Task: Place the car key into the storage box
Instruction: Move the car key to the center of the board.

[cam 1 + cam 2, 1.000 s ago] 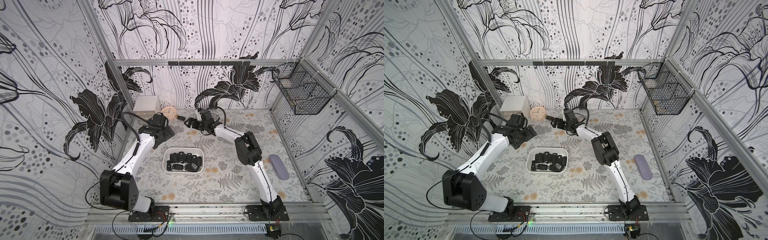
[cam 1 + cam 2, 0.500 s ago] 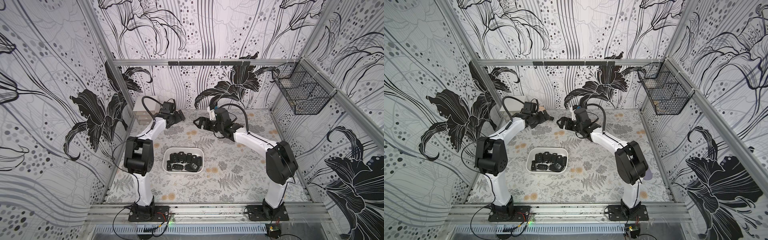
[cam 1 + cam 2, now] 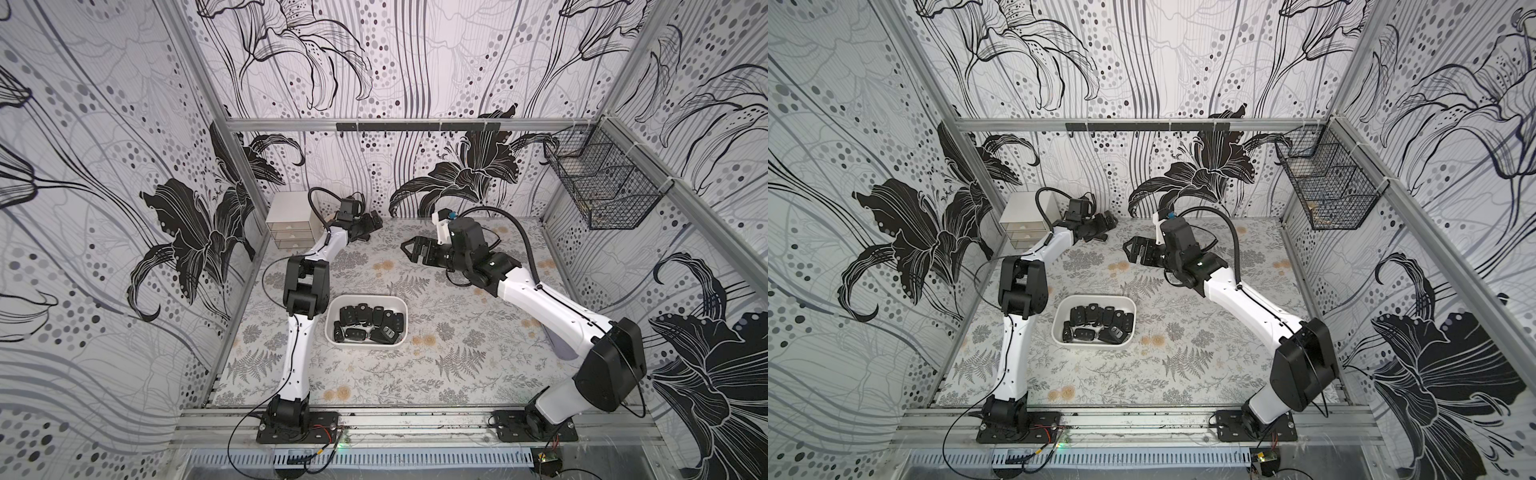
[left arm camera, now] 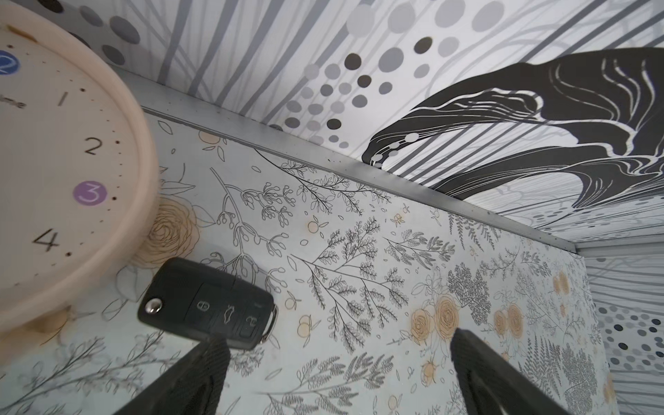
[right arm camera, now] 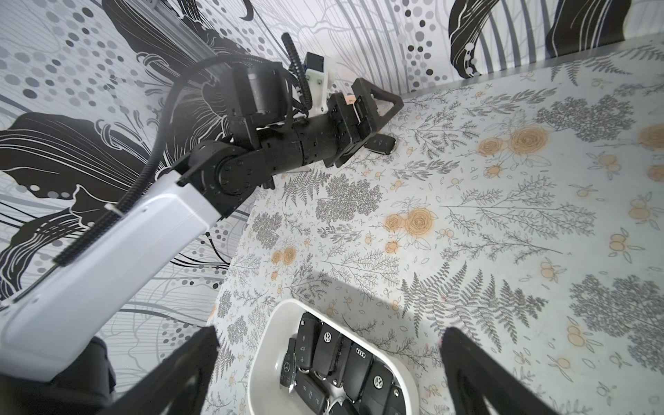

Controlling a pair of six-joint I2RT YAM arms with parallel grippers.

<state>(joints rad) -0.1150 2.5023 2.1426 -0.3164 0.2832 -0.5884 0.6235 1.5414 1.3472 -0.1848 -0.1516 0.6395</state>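
The car key [image 4: 206,305], a black flip fob, lies flat on the floral table at the back, beside a round clock [image 4: 54,161]. My left gripper [image 4: 337,354] is open and low over the table; one of its fingertips [image 4: 212,355] is just short of the key [image 5: 381,143]. In both top views the left gripper [image 3: 372,220] [image 3: 1104,222] reaches to the back wall. The storage box [image 3: 331,326] [image 3: 1059,324], white and shallow, holds several black key fobs. My right gripper [image 3: 409,251] [image 5: 328,345] hangs open and empty above the table, behind the box [image 5: 266,345].
A small white drawer cabinet [image 3: 289,226] stands in the back left corner beside the left arm. A black wire basket [image 3: 602,187] hangs on the right wall. A lavender object [image 3: 561,349] lies partly behind the right arm. A hook rail [image 3: 415,126] runs along the back wall.
The left arm has stretched toward the back and right, bringing its gripper to the key by the clock. The right gripper has drawn away from that spot to the right.
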